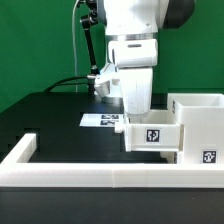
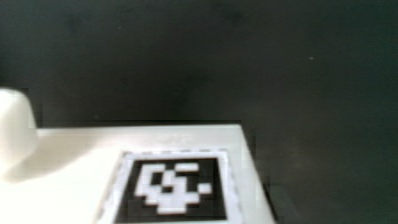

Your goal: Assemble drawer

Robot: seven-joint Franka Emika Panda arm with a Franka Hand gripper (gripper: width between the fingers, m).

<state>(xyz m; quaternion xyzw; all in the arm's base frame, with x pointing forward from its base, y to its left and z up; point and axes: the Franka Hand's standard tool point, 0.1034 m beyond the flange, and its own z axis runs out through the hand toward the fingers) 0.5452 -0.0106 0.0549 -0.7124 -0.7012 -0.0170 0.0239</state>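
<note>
A small white drawer (image 1: 152, 137) is sticking out above the black counter (image 1: 50, 115) toward the exterior view's right, showing a black-and-white tag (image 1: 153, 135) on its near face. It is partly out of the tall white case (image 1: 198, 122), which is standing at the exterior view's right edge with its open top showing and a tag of its own low on the front. Just behind the drawer and to the exterior view's left, the marker board (image 1: 102, 121) is lying flat on the counter, partly covered by the arm. A long low white rail (image 1: 90, 176) is running across the front of the counter and turning back at the exterior view's left, closing in the near side of the drawer and case. A black cable is trailing over the counter behind the arm, in front of the green backdrop. The white arm is reaching straight down, and the tool (image 1: 131, 108) is hanging at the drawer's left end in the exterior view, right at its top edge; whether it is touching or pinching the drawer wall is not clear, and how far its fingers are spread cannot be told. The wrist view is looking down on a flat white surface (image 2: 178, 140) with a blurred tag (image 2: 171, 186) against the dark counter, and a pale rounded shape is showing at one edge.
</note>
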